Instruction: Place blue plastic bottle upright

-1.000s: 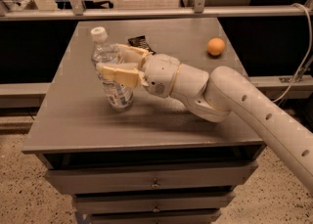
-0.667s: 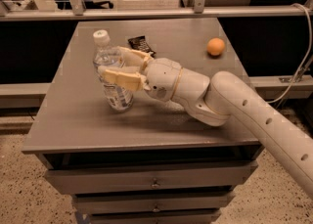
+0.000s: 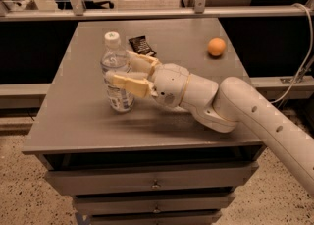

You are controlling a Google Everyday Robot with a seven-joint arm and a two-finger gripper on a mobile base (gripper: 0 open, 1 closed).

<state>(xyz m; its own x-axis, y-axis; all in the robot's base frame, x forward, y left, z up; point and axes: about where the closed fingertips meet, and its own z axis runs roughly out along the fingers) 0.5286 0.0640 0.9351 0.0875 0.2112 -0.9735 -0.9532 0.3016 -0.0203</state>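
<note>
Your blue plastic bottle (image 3: 114, 63) stands straight up on the left part of the table (image 3: 73, 121). Its bottom sits flat on the gray top. Its white cap (image 3: 112, 38) points up. You can see the white label (image 3: 120, 99) low down on it.

Your gripper (image 3: 119, 67) is right at the bottle, about halfway up it. One finger (image 3: 126, 82) lies across the front of the bottle. The other finger (image 3: 141, 60) is behind it. The bottle is between the two fingers, and the gripper is opening wide, letting go of the bottle. The gripper lies on its side, low over the table.

The white arm (image 3: 265, 116) comes in from the right and reaches across the table to the bottle.

Just behind the gripper lies a small dark packet (image 3: 141, 45), flat on the table. It is near the bottle but not touching it.

An orange ball (image 3: 216, 47) sits far off at the back right of the table, well apart from the bottle.

Under the table top you can see gray drawers (image 3: 154, 182).
</note>
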